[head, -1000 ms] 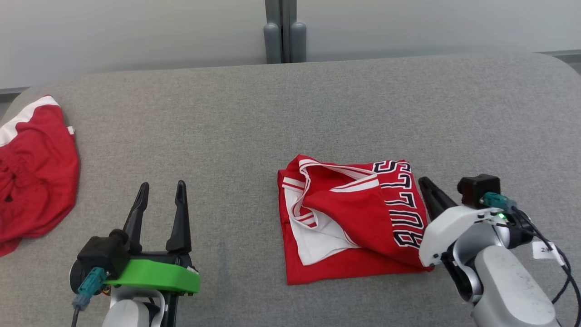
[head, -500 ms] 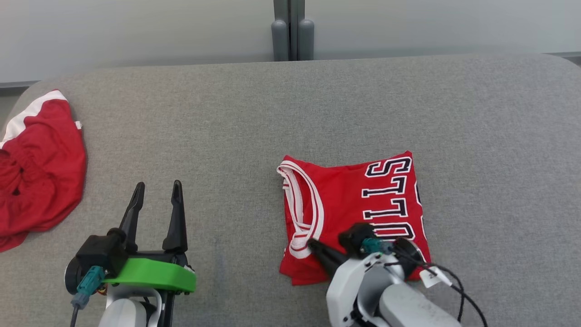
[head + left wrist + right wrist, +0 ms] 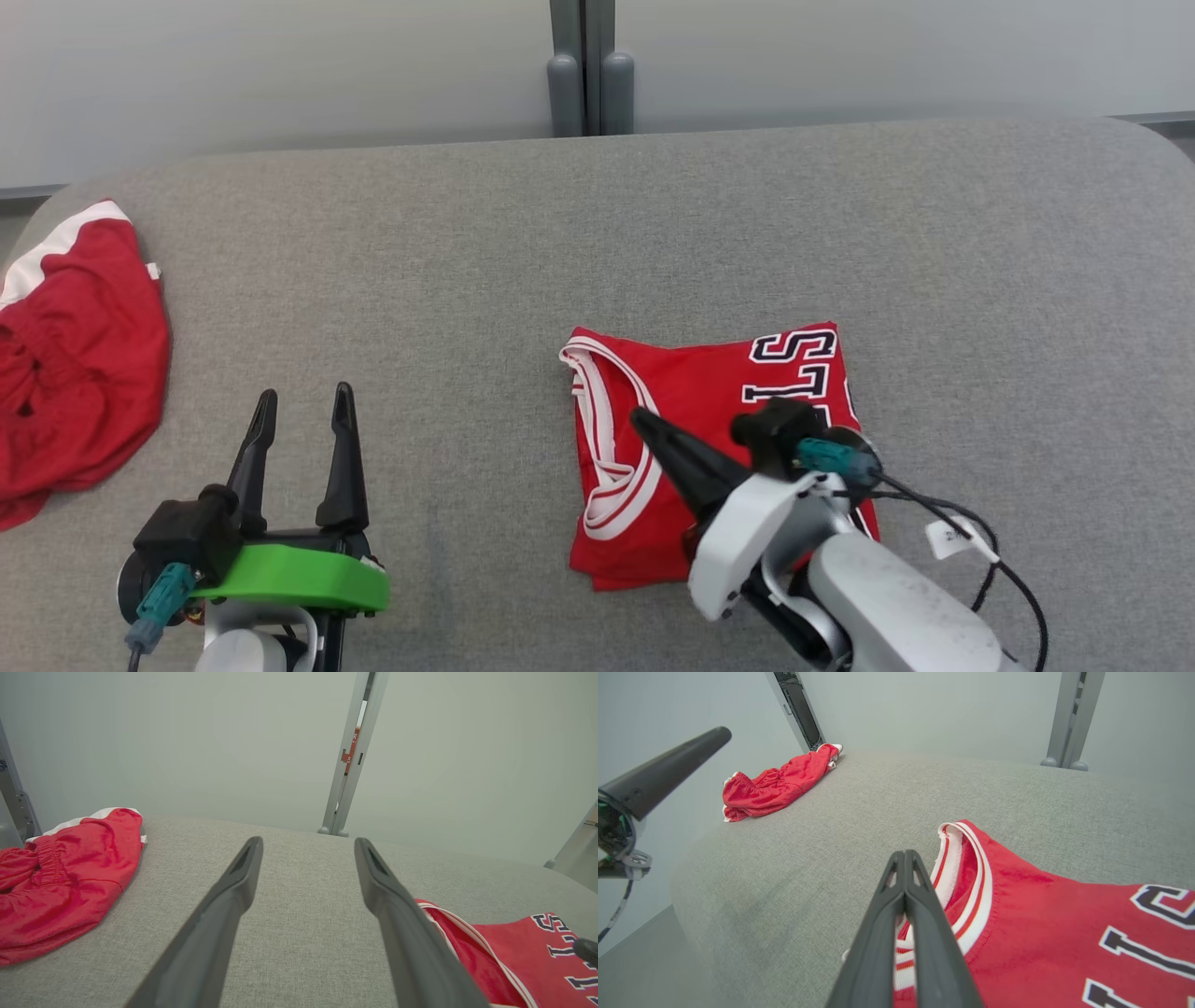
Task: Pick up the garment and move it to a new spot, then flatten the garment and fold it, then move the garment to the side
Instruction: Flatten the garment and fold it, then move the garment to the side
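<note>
Garment: a red jersey (image 3: 709, 392) with white and red trim and dark outlined letters. It is folded into a rough square and lies flat on the grey table (image 3: 467, 261), right of centre and near the edge closest to me.

Jersey details: the trimmed neck opening sits along its left side. The lettering runs along its right side and is partly hidden behind my right arm.

My right pincer (image 3: 638, 415): clenched. In the right wrist view (image 3: 904, 855) its two dark fingers press together with no cloth between them. The tips sit over the jersey's neck trim, and I cannot tell whether they touch the fabric.

My left pincer (image 3: 304, 394): released and empty, with its fingers spread wide. It hovers over bare table well to the left of the jersey.

Other cloth: crumpled red shorts (image 3: 75, 373) with a white band lie at the table's far left edge, well apart from the jersey.

Background: a grey upright post (image 3: 588, 75) stands against a pale wall, just past the table's far edge.
</note>
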`<state>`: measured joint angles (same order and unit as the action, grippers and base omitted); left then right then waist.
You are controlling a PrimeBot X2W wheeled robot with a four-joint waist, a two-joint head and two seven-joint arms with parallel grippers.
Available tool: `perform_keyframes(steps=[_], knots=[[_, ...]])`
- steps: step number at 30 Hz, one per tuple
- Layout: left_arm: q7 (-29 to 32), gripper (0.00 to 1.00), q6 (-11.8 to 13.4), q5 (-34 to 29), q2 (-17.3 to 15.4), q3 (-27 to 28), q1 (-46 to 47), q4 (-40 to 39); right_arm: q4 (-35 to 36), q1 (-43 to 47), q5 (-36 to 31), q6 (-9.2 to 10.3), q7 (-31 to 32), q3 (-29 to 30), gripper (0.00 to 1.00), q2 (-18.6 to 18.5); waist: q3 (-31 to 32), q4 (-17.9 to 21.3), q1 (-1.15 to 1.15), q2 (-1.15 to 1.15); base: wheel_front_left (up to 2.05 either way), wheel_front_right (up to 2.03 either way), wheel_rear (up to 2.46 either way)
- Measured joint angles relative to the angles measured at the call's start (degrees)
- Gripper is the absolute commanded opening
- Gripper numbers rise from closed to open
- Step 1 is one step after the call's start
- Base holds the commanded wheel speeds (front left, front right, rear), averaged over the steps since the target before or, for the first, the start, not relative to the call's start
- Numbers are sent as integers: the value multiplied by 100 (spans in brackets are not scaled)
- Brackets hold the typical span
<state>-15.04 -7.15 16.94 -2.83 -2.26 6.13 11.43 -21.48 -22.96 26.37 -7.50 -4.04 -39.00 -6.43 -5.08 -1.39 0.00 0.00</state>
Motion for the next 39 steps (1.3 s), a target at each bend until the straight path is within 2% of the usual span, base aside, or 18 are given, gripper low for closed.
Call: perform_keyframes(steps=[5,7,11,16,26,39], knots=[[0,100,18,34,0,48,-129,-59,514,454,-356,0,-169,1123,2,-181,96,107,0,0,0,0,0],[0,100,38,44,1,64,-180,-82,716,648,-502,0,-216,1583,100,-194,134,154,0,0,0,0,0],[0,100,79,66,0,105,-263,-132,960,1074,-766,0,-209,2476,100,-189,222,256,0,0,0,0,0],[0,100,88,68,0,176,-346,-155,1109,1377,-915,1,-76,2991,100,-201,328,372,0,0,0,0,0],[0,100,93,7,1,220,-584,-166,988,1578,-880,1,-311,3145,100,-439,491,509,0,0,0,0,0],[0,100,97,-60,1,224,-831,-136,787,1611,-832,0,-379,3232,100,-438,655,535,0,0,0,0,0]])
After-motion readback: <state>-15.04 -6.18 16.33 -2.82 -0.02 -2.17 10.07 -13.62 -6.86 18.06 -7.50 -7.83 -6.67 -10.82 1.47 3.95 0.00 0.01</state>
